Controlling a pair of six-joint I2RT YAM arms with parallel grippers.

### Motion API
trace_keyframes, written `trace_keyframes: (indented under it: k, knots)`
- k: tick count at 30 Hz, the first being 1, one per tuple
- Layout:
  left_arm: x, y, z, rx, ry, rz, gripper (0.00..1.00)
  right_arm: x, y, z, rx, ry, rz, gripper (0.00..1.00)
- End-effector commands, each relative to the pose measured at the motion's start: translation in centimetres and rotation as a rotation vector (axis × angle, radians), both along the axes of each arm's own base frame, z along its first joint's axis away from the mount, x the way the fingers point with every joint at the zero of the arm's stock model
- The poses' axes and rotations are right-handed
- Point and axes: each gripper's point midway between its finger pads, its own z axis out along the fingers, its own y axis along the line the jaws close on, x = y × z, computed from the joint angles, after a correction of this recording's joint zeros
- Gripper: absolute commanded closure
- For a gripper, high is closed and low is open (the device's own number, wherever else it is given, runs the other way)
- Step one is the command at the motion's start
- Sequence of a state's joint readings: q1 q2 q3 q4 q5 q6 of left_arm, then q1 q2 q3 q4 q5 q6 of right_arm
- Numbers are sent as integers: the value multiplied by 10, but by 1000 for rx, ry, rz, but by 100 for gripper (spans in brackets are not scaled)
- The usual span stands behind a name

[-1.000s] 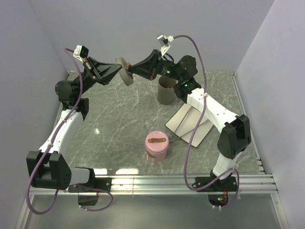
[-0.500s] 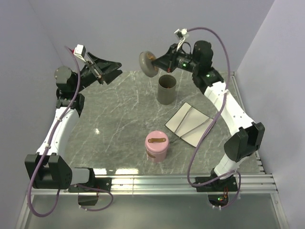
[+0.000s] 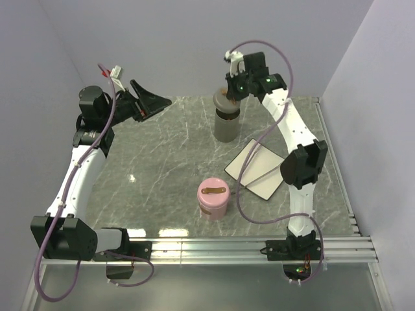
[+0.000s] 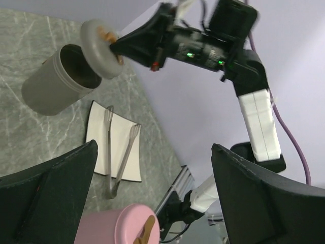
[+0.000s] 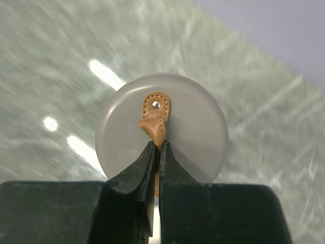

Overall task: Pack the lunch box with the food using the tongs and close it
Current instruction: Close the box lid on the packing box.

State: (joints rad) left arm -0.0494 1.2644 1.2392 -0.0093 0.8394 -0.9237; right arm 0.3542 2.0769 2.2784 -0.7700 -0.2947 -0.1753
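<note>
While right tool (image 5: 156, 146) grips one lid (image 5: 195, 133): two containers (image 3: 226, 131) (image 3: 213, 202).

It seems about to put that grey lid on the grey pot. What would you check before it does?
1. Right fingers holding the grey lid: ok, pinched shut on its tan strap.
2. Lid level over the grey pot: not ok, it hangs tilted above the rim.
3. Pot open and upright: ok.
4. Food inside the pot: cannot tell, its inside is dark.
5. Left fingers out of the way: ok, open and well apart from the pot.
6. Tongs out of the way: ok, lying on the white plate.
</note>
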Motion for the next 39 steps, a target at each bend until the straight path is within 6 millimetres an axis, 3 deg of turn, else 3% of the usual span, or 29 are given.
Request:
trace_keyframes:
  k: [1, 5, 8, 18, 30, 39]
  knots:
    - [-14, -1, 16, 68, -98, -6, 1, 1, -26, -6, -145, -2, -32, 100]
    - [-22, -5, 14, 41, -89, -32, 1, 3, -28, -37, -198, 58, -17, 100]
    - [-24, -6, 13, 32, -84, -41, 1, 7, -31, -48, -194, 81, -24, 100]
    - [-26, -8, 11, 32, -84, -55, 1, 18, -24, -42, -149, 46, -22, 100]
    - [-26, -9, 12, 27, -80, -63, 1, 21, -15, -65, -128, 91, -1, 100]
    - [-25, -9, 0, 28, -48, -68, 1, 21, -12, -70, -130, 94, 20, 100]
